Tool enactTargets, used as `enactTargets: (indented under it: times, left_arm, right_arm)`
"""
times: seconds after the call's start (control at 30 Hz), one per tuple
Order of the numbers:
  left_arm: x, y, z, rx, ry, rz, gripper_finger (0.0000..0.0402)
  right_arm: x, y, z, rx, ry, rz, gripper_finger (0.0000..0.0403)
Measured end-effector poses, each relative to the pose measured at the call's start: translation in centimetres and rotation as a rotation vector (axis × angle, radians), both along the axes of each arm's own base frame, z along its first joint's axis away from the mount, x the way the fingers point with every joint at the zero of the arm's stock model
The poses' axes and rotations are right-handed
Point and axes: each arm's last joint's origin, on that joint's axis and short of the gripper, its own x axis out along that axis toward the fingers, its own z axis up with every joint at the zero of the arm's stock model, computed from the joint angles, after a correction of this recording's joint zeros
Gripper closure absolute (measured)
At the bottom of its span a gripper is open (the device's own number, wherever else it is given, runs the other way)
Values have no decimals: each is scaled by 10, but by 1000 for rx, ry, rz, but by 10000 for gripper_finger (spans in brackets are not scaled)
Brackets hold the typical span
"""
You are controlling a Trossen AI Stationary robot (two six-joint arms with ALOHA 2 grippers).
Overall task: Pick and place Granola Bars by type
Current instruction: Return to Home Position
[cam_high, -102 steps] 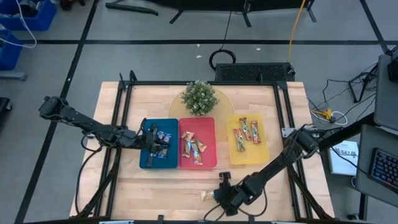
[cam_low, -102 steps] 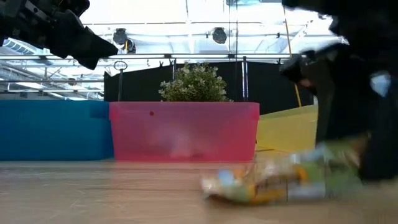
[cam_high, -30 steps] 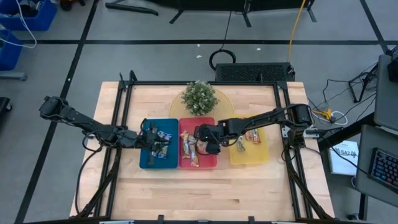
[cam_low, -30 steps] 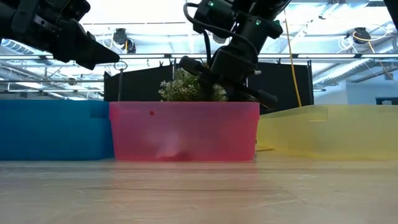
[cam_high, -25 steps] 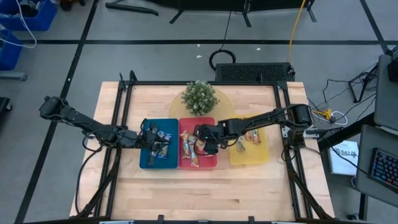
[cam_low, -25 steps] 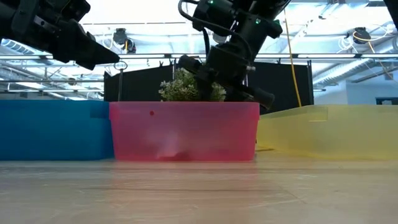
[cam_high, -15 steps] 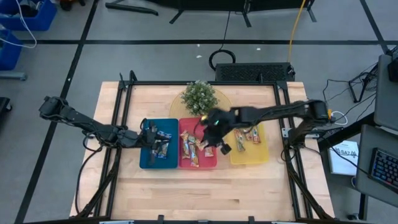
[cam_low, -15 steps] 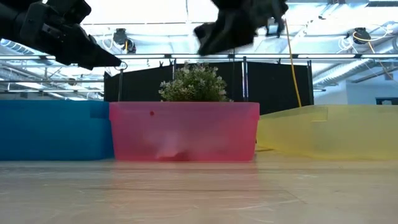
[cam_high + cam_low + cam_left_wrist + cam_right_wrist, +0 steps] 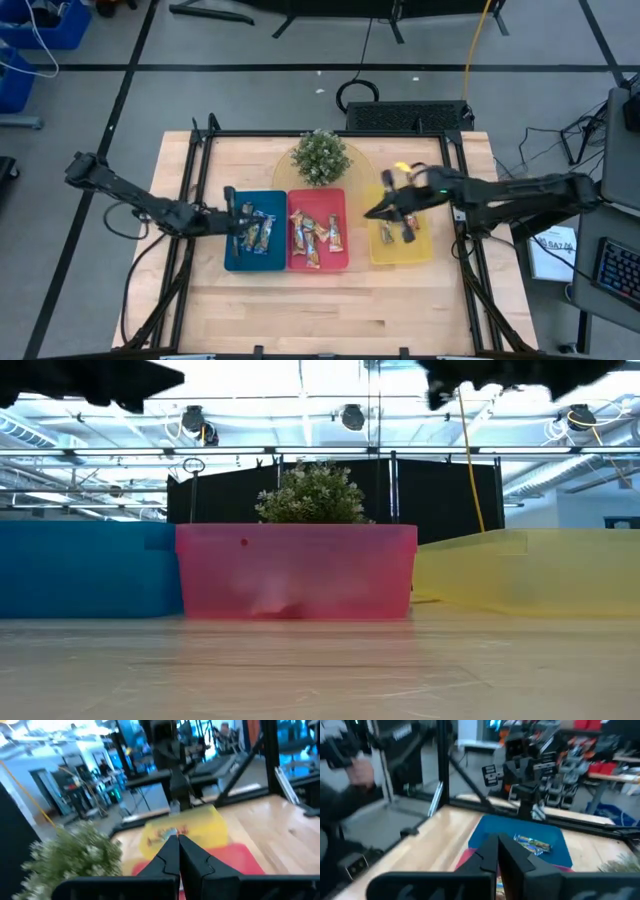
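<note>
In the red tray (image 9: 318, 200), the granola bars (image 9: 316, 236) lie lengthwise near-to-far. Left gripper (image 9: 238, 222) and right gripper (image 9: 378, 211) hang above, jaws fully closed, holding nothing.

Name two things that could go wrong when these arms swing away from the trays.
1. The right claw hangs shut over the yellow tray, at its edge nearest the red tray. A low sweep might clip that rim or scatter the granola bars inside.
2. The left claw hangs shut over the blue tray. Dragging sideways could nudge that tray against the red one.
</note>
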Motion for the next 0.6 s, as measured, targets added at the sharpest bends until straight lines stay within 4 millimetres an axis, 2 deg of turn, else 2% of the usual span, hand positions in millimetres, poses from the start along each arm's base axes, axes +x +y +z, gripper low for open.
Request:
enactTargets:
  times: [0.17, 0.3, 0.43, 0.6]
  left_arm:
    - [-15, 6, 8, 27, -37, -3, 398]
    - [-25, 11, -1, 41, -84, 3, 399]
    - [-37, 18, -16, 18, -153, 58, 399]
    - [-49, 24, -30, -28, -215, 87, 400]
  right_arm:
    - [-45, -2, -18, 108, -79, -31, 402]
    - [-72, 1, -41, 193, -159, -34, 402]
    - [-91, 0, -67, 274, -198, -118, 402]
    - [-105, 1, -82, 304, -235, -134, 403]
